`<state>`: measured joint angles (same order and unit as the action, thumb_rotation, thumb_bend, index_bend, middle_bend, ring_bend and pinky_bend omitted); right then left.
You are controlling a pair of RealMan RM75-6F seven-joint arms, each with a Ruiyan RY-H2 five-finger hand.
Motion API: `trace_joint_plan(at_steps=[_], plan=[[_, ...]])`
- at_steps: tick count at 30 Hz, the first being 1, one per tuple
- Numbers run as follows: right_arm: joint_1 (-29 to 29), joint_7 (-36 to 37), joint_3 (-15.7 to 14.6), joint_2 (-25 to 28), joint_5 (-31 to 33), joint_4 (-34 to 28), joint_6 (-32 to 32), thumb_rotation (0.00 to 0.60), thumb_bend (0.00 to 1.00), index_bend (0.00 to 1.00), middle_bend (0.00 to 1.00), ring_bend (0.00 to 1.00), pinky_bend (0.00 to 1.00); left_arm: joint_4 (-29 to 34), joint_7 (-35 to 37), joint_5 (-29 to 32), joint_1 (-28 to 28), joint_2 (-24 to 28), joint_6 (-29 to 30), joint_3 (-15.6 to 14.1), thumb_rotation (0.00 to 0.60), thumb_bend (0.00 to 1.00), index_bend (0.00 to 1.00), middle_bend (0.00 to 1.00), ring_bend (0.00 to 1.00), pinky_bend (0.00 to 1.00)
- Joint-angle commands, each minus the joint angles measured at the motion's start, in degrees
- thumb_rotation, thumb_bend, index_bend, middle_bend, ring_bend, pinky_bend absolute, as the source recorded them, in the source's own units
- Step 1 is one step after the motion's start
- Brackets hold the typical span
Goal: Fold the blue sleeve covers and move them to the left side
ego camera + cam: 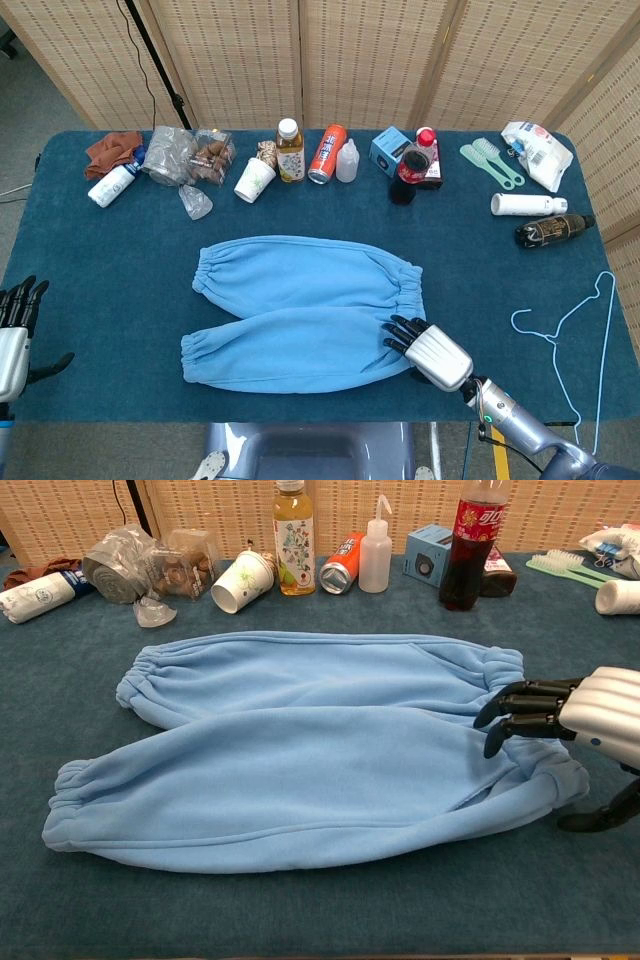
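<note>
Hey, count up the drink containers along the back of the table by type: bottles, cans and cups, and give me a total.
Bottles: 3, the tea bottle, the cola bottle, the dark bottle lying on its side
Cans: 1, the orange can
Cups: 1, the paper cup
Total: 5
</note>
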<state>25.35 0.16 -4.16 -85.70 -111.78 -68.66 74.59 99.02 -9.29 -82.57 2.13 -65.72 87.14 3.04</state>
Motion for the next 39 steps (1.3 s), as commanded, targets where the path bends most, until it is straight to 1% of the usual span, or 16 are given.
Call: trace_joint_plan(at_steps=[1,3,5,8,11,18,22,26,27,28,31,35,39], plan=[[0.71,3.11,-0.84,-1.57,-0.6,2.21,1.85,0.6,0.07,0.5,0.36,0.32,0.51,0.01,0.02,0.09,0.07,-0.02,-0.14,0.02,0.6,0.0,0.0,0.0,0.0,0.0],[0.95,4.77,-1.24,-2.26,-0.94,3.2,2.86,0.6,0.18,0.55,0.41,0.36,0.54,-0.02,-0.04,0.12,0.15,-0.05,-0.33,-0.02,0.6,0.0,0.0,0.0,0.0,0.0],[1.19,7.01,-1.51,-3.21,-0.89,4.49,3.79,0.6,0.32,0.6,0.45,0.4,0.57,-0.06,-0.11,-0.03,0.41,-0.11,-0.8,-0.15,0.6,0.0,0.0,0.0,0.0,0.0],[1.45,8.5,-1.54,-4.14,-0.45,6.07,4.28,0.6,0.49,0.63,0.47,0.42,0.6,-0.22,0.02,-0.74,0.78,-0.23,-1.28,-0.41,0.6,0.0,0.0,0.0,0.0,0.0],[1.75,10.35,-1.57,-4.7,0.12,7.08,4.65,0.6,0.56,0.64,0.49,0.44,0.62,-0.62,0.01,-1.78,1.2,-0.55,-1.62,-0.71,0.6,0.0,0.0,0.0,0.0,0.0],[2.29,14.43,-2.05,-4.9,0.94,8.3,5.67,0.6,0.59,0.66,0.51,0.46,0.64,-2.57,2.57,-5.41,2.81,-1.4,-3.03,-1.63,0.6,0.0,0.0,0.0,0.0,0.0],[2.63,19.76,-2.49,-4.03,2.63,7.32,5.2,0.6,0.6,0.66,0.51,0.46,0.64,-6.1,5.74,-9.34,4.64,-2.53,-4.55,-2.79,0.6,0.0,0.0,0.0,0.0,0.0],[3.26,23.85,-2.64,-2.74,4.16,6.06,4.29,0.6,0.6,0.66,0.51,0.46,0.64,-12.02,11.17,-16.38,6.88,-4.47,-4.44,-4.88,0.6,0.0,0.0,0.0,0.0,0.02],[3.36,24.59,-2.64,-2.42,4.56,5.64,4.04,0.6,0.6,0.66,0.51,0.46,0.64,-13.42,12.29,-18.36,7.47,-5.1,-4.24,-5.52,0.6,0.0,0.0,0.0,0.0,0.03],[3.46,25.92,-2.61,-1.89,5.18,4.73,3.7,0.6,0.6,0.66,0.51,0.46,0.64,-15.18,13.79,-22.18,8.76,-6.33,-4.08,-6.67,0.6,0.0,0.0,0.0,0.0,0.06],[3.79,27.16,-2.65,-0.67,6.07,2.51,3.0,0.6,0.6,0.66,0.51,0.46,0.64,-19.49,16.65,-26.36,10.19,-9.08,-2.28,-7.7,0.6,0.0,0.0,0.0,0.01,0.11],[4.08,27.62,-2.48,0.6,7.22,0.02,2.06,0.6,0.61,0.66,0.51,0.46,0.64,-21.38,18.2,-29.25,11.36,-11.15,-1.54,-9.12,0.6,0.0,0.0,0.0,0.03,0.13],[4.43,28.43,-2.35,1.57,8.62,-1.85,0.58,0.6,0.61,0.66,0.51,0.46,0.64,-22.01,17.63,-30.48,12.74,-12.72,-3.14,-10.3,0.6,0.0,0.0,0.0,0.04,0.13]])
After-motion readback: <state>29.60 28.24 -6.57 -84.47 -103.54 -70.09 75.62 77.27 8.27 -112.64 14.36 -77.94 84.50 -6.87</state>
